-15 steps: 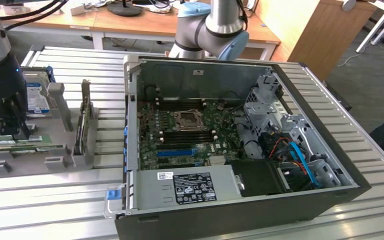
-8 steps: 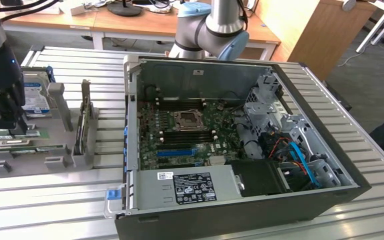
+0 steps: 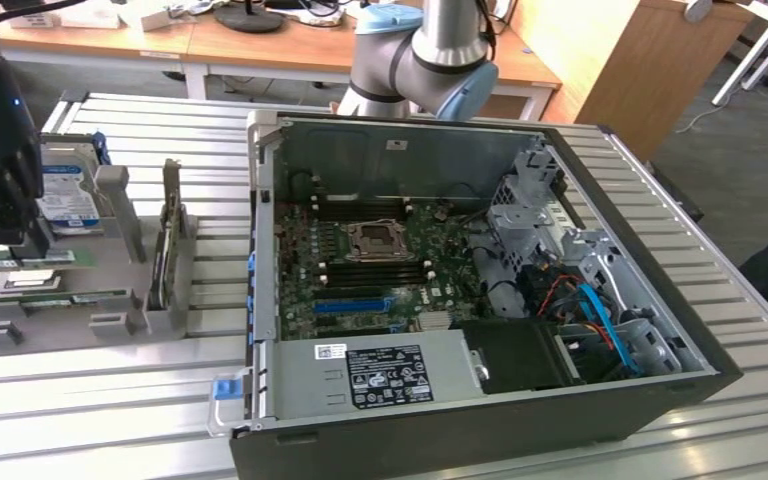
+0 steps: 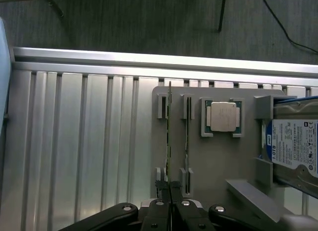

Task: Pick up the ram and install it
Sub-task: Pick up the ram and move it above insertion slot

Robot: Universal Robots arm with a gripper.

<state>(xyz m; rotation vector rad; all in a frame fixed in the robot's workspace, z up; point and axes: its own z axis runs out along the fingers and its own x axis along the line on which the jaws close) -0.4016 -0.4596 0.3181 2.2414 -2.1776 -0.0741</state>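
Pincer (image 4: 169, 188) tight on ram (image 4: 169, 126) — upright above gray holder (image 4: 218, 161)

silver arm (image 3: 454, 22), light-blue joint caps (image 3: 472, 98), black pincer (image 4: 169, 190)

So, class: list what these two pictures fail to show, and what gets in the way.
1. Wrist view: the ram is edge-on, so its faces are hidden.
2. Wrist view: the hard drive is cut off by the picture's edge.
3. Exterior view: latches on the motherboard slots are too small to judge.
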